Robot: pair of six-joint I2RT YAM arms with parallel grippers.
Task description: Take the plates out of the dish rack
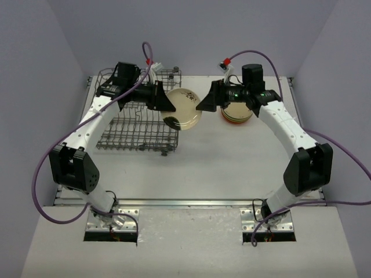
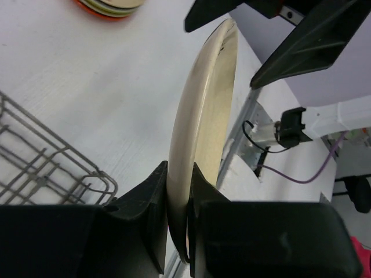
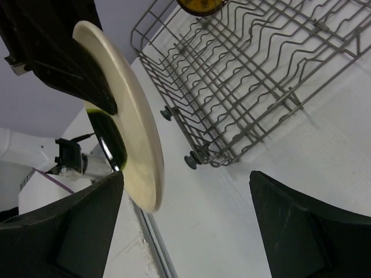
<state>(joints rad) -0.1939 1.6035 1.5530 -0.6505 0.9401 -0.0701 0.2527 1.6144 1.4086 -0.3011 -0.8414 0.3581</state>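
My left gripper (image 1: pixel 171 106) is shut on the rim of a beige plate (image 1: pixel 184 109) with a dark patch and holds it on edge above the table, to the right of the dish rack (image 1: pixel 138 124). In the left wrist view the plate (image 2: pixel 203 116) stands edge-on between my fingers (image 2: pixel 145 208). My right gripper (image 1: pixel 204 104) is open at the plate's far rim. In the right wrist view the plate (image 3: pixel 130 133) hangs just inside its left finger (image 3: pixel 64 231). A stack of plates (image 1: pixel 236 114) lies on the table under the right arm. A yellow-brown plate (image 3: pixel 200 4) stands in the rack (image 3: pixel 261 75).
The rack's wheels (image 3: pixel 191 161) rest on the white table. The table's metal edge rail (image 3: pixel 153 243) runs below the held plate. The plate stack also shows in the left wrist view (image 2: pixel 110 7), beyond the rack corner (image 2: pixel 52 168).
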